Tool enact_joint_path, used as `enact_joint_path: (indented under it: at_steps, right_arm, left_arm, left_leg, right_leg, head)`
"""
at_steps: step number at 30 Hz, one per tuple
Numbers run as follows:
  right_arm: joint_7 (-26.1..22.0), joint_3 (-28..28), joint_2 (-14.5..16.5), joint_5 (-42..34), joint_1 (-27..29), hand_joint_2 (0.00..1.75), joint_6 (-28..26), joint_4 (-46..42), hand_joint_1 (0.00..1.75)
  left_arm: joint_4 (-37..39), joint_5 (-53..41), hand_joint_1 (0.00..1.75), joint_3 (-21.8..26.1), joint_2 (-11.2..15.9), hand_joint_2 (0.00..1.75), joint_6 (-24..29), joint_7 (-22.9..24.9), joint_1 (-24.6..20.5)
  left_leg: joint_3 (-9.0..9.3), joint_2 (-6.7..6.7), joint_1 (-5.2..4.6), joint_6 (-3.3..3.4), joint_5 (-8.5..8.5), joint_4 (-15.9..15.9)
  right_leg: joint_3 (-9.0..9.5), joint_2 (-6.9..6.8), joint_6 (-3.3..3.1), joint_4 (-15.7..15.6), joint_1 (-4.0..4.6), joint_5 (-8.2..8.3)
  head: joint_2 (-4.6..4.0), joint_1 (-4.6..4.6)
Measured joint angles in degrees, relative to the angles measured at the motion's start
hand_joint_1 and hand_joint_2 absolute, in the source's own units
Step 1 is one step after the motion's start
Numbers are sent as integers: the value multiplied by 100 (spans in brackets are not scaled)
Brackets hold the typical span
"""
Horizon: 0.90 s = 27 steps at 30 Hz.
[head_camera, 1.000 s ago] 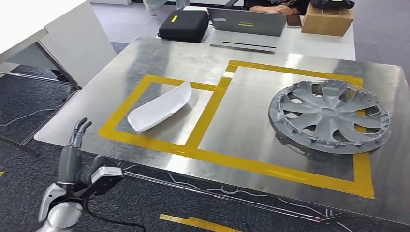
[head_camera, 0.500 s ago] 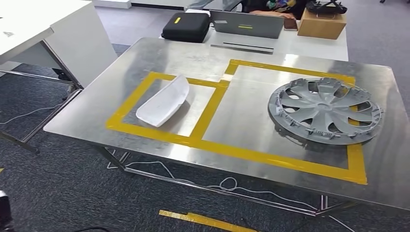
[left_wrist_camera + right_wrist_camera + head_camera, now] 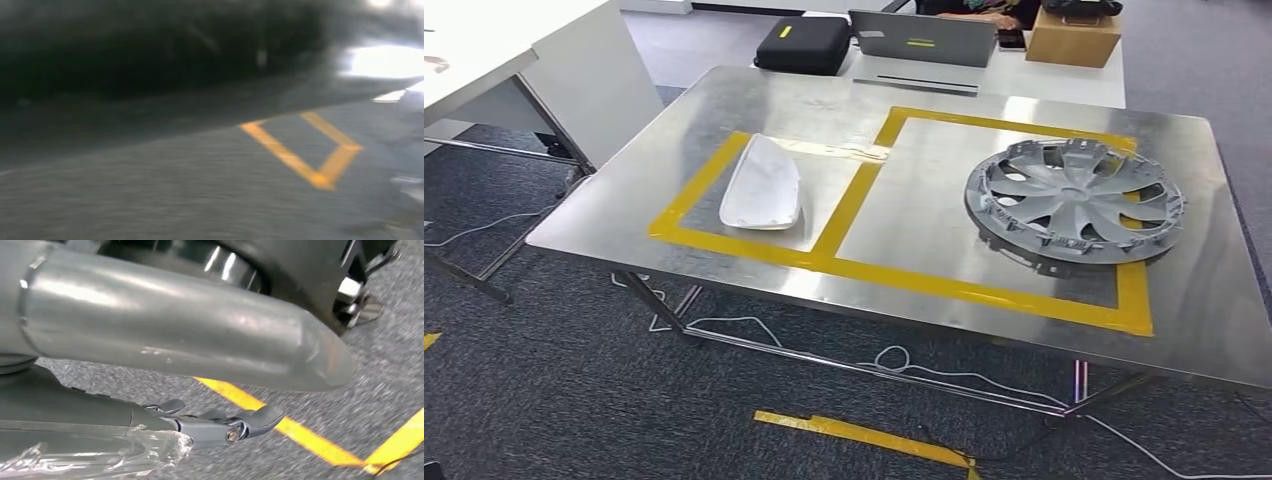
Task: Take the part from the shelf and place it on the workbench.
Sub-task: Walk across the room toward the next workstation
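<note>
A white curved part (image 3: pixel 762 185) lies on the steel workbench (image 3: pixel 624 210), inside the left yellow-taped square. A grey wheel cover (image 3: pixel 1072 200) lies flat in the larger taped rectangle to its right. In the right wrist view my right hand (image 3: pixel 220 425) hangs low over grey carpet and yellow floor tape (image 3: pixel 280 432). Its fingers are stretched out with nothing in them. The left wrist view is a blur of carpet and yellow floor tape (image 3: pixel 300 150).
A white table (image 3: pixel 544 70) stands to the left of the workbench. Behind it are a black case (image 3: pixel 806 45), a laptop (image 3: pixel 921 38), a cardboard box (image 3: pixel 1074 38) and a person's hand (image 3: pixel 984 15). Cables (image 3: pixel 894 360) and a yellow tape strip (image 3: pixel 864 432) lie on the floor in front.
The whole picture has shifted, so the camera has moved: the workbench now sits farther off and more square-on. My left hand, seen at the lower left a second ago, has left the head view.
</note>
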Motion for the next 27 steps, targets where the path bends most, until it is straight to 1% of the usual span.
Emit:
enact_joint_path:
  at_steps: [1, 2, 3, 4, 5, 6, 7, 8, 9, 10, 11, 12, 13, 14, 15, 16, 17, 18, 19, 20, 21, 22, 23, 24, 25, 26, 27]
  right_arm:
    - [1, -14, 5, -1, 2, 0, 1, 2, 0]
    - [2, -26, 13, -1, 1, 0, 3, 3, 0]
    - [2, -37, 17, -1, -2, 0, 4, 3, 0]
    - [3, -46, 20, -1, -2, 0, 6, 3, 0]
    - [5, -55, 22, -2, -1, 0, 6, 3, 0]
    - [9, -63, 23, -2, -2, 0, 2, 3, 0]
    - [18, -72, 28, -4, -4, 0, -8, 3, 0]
    - [32, -81, 40, -5, -8, 0, -25, 3, 0]
    - [48, -90, 52, -8, -14, 0, -44, 3, 0]
    - [62, -96, 71, -7, -20, 0, -63, 3, 0]
    - [73, -99, 85, -5, -28, 0, -77, 4, 0]
    - [79, -100, 96, -2, -39, 0, -84, 4, 0]
    - [83, -100, 108, 2, -51, 0, -87, 5, 0]
    - [86, -100, 112, 4, -60, 0, -86, 7, 0]
    - [89, -101, 116, 6, -67, 0, -85, 9, 0]
    - [91, -102, 116, 8, -67, 0, -83, 11, 0]
    - [93, -104, 116, 13, -62, 0, -80, 13, 0]
    - [95, -108, 115, 18, -59, 0, -78, 12, 0]
    - [95, -113, 113, 25, -58, 0, -73, 12, 0]
    - [95, -118, 111, 34, -59, 0, -68, 11, 0]
    - [94, -123, 110, 45, -64, 0, -63, 11, 0]
    - [93, -126, 109, 57, -69, 0, -58, 11, 0]
    - [93, -128, 109, 67, -73, 0, -55, 11, 0]
    - [93, -128, 108, 77, -79, 0, -54, 11, 0]
    - [92, -130, 103, 82, -85, 0, -52, 10, 0]
    - [90, -132, 99, 86, -94, 0, -52, 10, 0]
    - [83, -133, 95, 91, -102, 0, -51, 9, 0]
  left_arm:
    - [345, -41, 0, 63, 33, 0, 103, 35, -22]
    - [661, -76, 0, 111, 57, 0, 182, 75, -42]
    - [939, -115, 0, 154, 81, 0, 245, 125, -67]
    - [1171, -169, 0, 189, 105, 0, 307, 209, -99]
    - [1390, -253, 0, 216, 128, 0, 377, 362, -137]
    - [1600, -360, 0, 235, 149, 0, 431, 583, -175]
    - [1789, -477, 0, 244, 161, 0, 443, 867, -205]
    - [1959, -594, 0, 243, 161, 0, 404, 1176, -232]
    - [2103, -698, 0, 237, 149, 0, 321, 1438, -253]
    - [2236, -814, 0, 221, 134, 0, 206, 1643, -275]
    - [2355, -931, 0, 196, 110, 0, 96, 1766, -295]
    - [2455, -1052, 0, 158, 90, 0, -3, 1821, -310]
    - [2546, -1173, 0, 110, 79, 0, -96, 1839, -317]
    - [2619, -1270, 0, 62, 70, 0, -175, 1820, -314]
    - [2678, -1348, 0, 11, 68, 0, -264, 1773, -306]
    - [2723, -1397, 0, -33, 70, 0, -355, 1708, -305]
    - [2756, -1429, 0, -69, 74, 0, -442, 1634, -315]
    - [2779, -1458, 0, -105, 81, 0, -524, 1567, -332]
    - [2795, -1483, 0, -137, 89, 0, -591, 1517, -348]
    - [2815, -1508, 0, -169, 94, 0, -650, 1483, -359]
    - [2837, -1528, 0, -196, 95, 0, -698, 1466, -360]
    - [2860, -1538, 0, -217, 91, 0, -731, 1459, -358]
    - [2882, -1543, 0, -232, 85, 0, -754, 1456, -356]
    - [2901, -1546, 0, -248, 77, 0, -765, 1453, -360]
    - [2915, -1550, 0, -266, 68, 0, -774, 1450, -373]
    - [2926, -1554, 0, -285, 61, 0, -782, 1450, -388]
    - [2936, -1558, 0, -300, 57, 0, -796, 1467, -402]
  left_leg:
    - [-61, -12, 15, -39, -219, 179]
    - [-147, -23, 40, -78, -518, 467]
    - [-243, -25, 65, -115, -818, 837]
    - [-316, -25, 89, -147, -1023, 1206]
    - [-336, -25, 113, -176, -1081, 1475]
    - [-284, -24, 137, -203, -1000, 1590]
    - [-141, -19, 163, -226, -820, 1505]
    - [94, 11, 190, -250, -634, 1235]
    - [383, 85, 209, -276, -536, 845]
    - [648, 153, 207, -270, -529, 442]
    - [823, 207, 199, -244, -584, 133]
    - [890, 222, 181, -198, -649, -37]
    - [868, 186, 161, -128, -668, -87]
    - [807, 153, 158, -61, -640, -84]
    - [742, 122, 152, 5, -587, -78]
    - [671, 95, 146, 67, -522, -82]
    - [581, 62, 137, 118, -448, -85]
    - [484, 16, 118, 149, -376, -84]
    - [383, -35, 94, 170, -303, -82]
    - [279, -90, 67, 183, -227, -79]
    - [180, -145, 41, 190, -152, -75]
    - [91, -201, 17, 192, -79, -71]
    - [15, -261, -3, 190, -12, -68]
    - [-42, -322, -13, 186, 51, -66]
    - [-89, -386, -31, 177, 107, -60]
    - [-129, -445, -46, 166, 166, -52]
    - [-162, -505, -56, 150, 224, -48]
  right_leg:
    - [-51, -19, -47, -12, -11, 57]
    - [-116, -40, -81, -13, -15, 114]
    - [-195, -61, -98, -9, -10, 172]
    - [-273, -87, -98, 0, -6, 233]
    - [-349, -123, -91, 16, -6, 293]
    - [-431, -162, -77, 44, -11, 348]
    - [-517, -200, -54, 85, -20, 395]
    - [-604, -242, -26, 139, -31, 434]
    - [-689, -281, 7, 201, -31, 462]
    - [-760, -325, 44, 262, -29, 486]
    - [-812, -377, 83, 315, -20, 511]
    - [-849, -429, 123, 347, -13, 545]
    - [-872, -482, 165, 359, -19, 586]
    - [-891, -492, 210, 367, -35, 601]
    - [-923, -430, 250, 410, -52, 521]
    - [-983, -326, 280, 538, -64, 333]
    - [-1068, -200, 295, 778, -69, 51]
    - [-1169, -96, 292, 1124, -60, -271]
    - [-1259, -45, 274, 1504, -47, -520]
    - [-1300, -23, 248, 1827, -31, -643]
    - [-1269, -11, 212, 2006, -10, -626]
    - [-1136, 3, 168, 1980, 14, -492]
    - [-901, 44, 113, 1750, 41, -313]
    - [-583, 154, 48, 1351, 71, -176]
    - [-230, 290, -19, 875, 97, -123]
    - [42, 406, -51, 448, 110, -150]
    - [213, 482, -69, 156, 119, -206]
  head:
    - [0, -14]
    - [0, -27]
    - [0, -42]
    - [0, -47]
    - [0, -48]
    - [0, -50]
    - [0, -52]
    - [0, -53]
    - [0, -56]
    - [0, -59]
    - [0, -61]
    - [0, -61]
    - [0, -60]
    - [0, -61]
    - [0, -59]
    - [0, -59]
    - [0, -57]
    - [0, -53]
    - [0, -53]
    - [0, -52]
    - [0, -54]
    - [0, -54]
    - [0, -56]
    - [0, -57]
    - [0, -57]
    - [0, -59]
    - [0, -62]
